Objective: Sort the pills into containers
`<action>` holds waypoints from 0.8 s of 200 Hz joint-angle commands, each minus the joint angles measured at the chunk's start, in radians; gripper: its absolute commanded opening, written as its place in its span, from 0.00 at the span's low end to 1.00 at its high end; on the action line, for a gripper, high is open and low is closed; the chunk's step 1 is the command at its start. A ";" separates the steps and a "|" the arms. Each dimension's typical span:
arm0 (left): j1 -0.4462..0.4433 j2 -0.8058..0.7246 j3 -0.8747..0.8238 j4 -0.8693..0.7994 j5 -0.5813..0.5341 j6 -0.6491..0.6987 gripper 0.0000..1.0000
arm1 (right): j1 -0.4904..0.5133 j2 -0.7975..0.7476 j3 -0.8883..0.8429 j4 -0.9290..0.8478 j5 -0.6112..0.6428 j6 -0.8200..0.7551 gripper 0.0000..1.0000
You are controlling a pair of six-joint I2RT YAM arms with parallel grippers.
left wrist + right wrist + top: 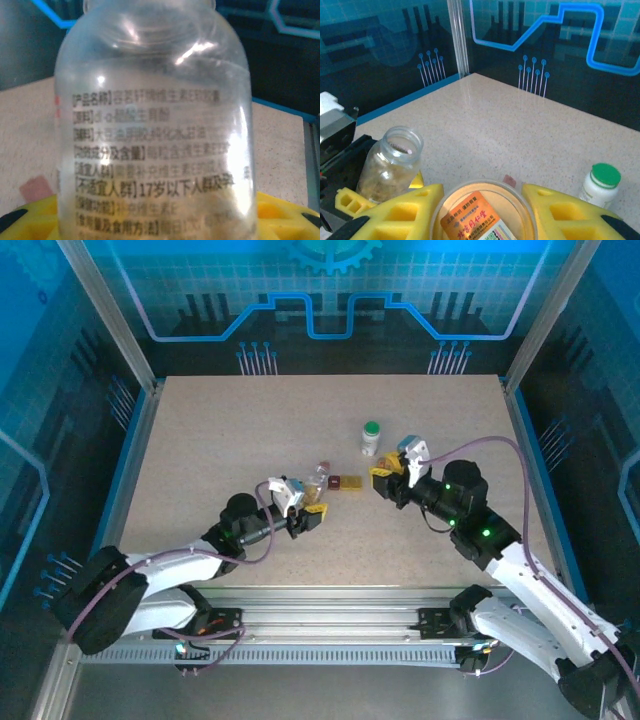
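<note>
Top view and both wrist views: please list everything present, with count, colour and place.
clear bottle: one, see-through, top open, printed label, mid-table in the left gripper
white bottle: one, green cap, standing right of centre
red-brown box: one, dark, tiny, between the two grippers
yellow box: one, tiny, right beside the red-brown box
round tub: one, clear rim, orange label, in the right gripper; lid or jar, cannot tell
table: one, speckled beige
left gripper: yellow fingers, shut on the clear bottle
right gripper: yellow fingers, shut on the round tub
</note>
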 commanded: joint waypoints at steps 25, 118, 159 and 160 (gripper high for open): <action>0.005 -0.047 0.078 -0.408 -0.076 -0.064 0.00 | -0.006 0.055 -0.159 0.300 0.012 0.053 0.00; 0.007 0.085 0.115 -0.382 -0.128 -0.011 0.00 | -0.006 0.194 -0.275 0.484 -0.001 0.065 0.00; 0.031 0.170 0.185 -0.464 -0.110 -0.028 0.00 | -0.006 0.199 -0.275 0.460 0.046 0.053 0.00; 0.032 0.171 0.187 -0.468 -0.109 -0.028 0.00 | -0.005 0.199 -0.275 0.460 0.047 0.053 0.00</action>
